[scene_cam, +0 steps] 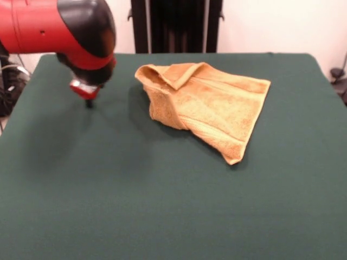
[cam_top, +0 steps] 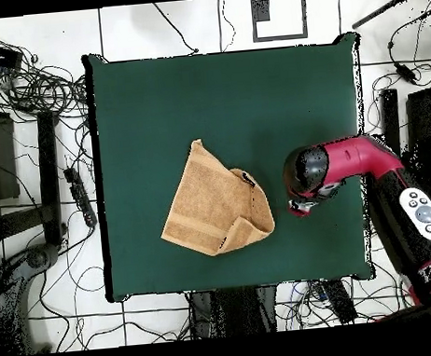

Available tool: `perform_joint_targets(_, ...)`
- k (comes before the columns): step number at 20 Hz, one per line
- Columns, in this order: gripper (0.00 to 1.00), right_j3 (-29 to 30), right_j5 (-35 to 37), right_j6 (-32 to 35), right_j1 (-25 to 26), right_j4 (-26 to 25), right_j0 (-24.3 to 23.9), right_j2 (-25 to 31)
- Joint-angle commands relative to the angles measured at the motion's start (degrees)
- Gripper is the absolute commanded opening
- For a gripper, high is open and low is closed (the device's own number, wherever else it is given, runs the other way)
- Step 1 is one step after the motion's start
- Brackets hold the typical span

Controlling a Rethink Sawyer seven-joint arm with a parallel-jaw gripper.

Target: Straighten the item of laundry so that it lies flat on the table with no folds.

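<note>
The orange-tan towel [scene_cam: 209, 105] lies crumpled on the dark green table [scene_cam: 162, 206], right of centre toward the far side in the front view. Its left part is folded over and stands up in a ridge, with a corner flap turned down near the top. In the overhead view the towel [cam_top: 213, 209] sits below the table's [cam_top: 156, 97] centre, its fold at the lower right. My gripper [scene_cam: 88, 101] hangs under the red and black arm, left of the towel and apart from it, over the bare table. It shows in the overhead view [cam_top: 299, 206] to the towel's right. It is open.
A black column [scene_cam: 176, 24] stands behind the table's far edge. Cables and stands [cam_top: 38, 135] lie on the floor round the table. The arm's bulk [cam_top: 389, 189] reaches over the table's right edge in the overhead view.
</note>
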Motion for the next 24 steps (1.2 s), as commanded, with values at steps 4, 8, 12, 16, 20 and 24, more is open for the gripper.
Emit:
perform_joint_targets(4,1.00,-5.83,-12.77,-3.14,-3.80,-11.58,2.03,-4.97)
perform_joint_targets(8,1.00,-4.48,-10.80,1.45,-4.28,-5.81,2.11,-6.12)
perform_joint_targets(12,1.00,0.40,-8.19,11.11,-6.60,7.15,2.08,-5.20)
perform_joint_targets(16,1.00,2.38,-8.54,20.29,-7.51,14.03,5.07,-8.07)
perform_joint_targets(20,1.00,4.57,-11.79,27.52,-6.04,19.51,8.56,-11.39)
perform_joint_targets(24,1.00,5.87,-16.74,30.67,-5.34,21.62,11.88,-14.18)
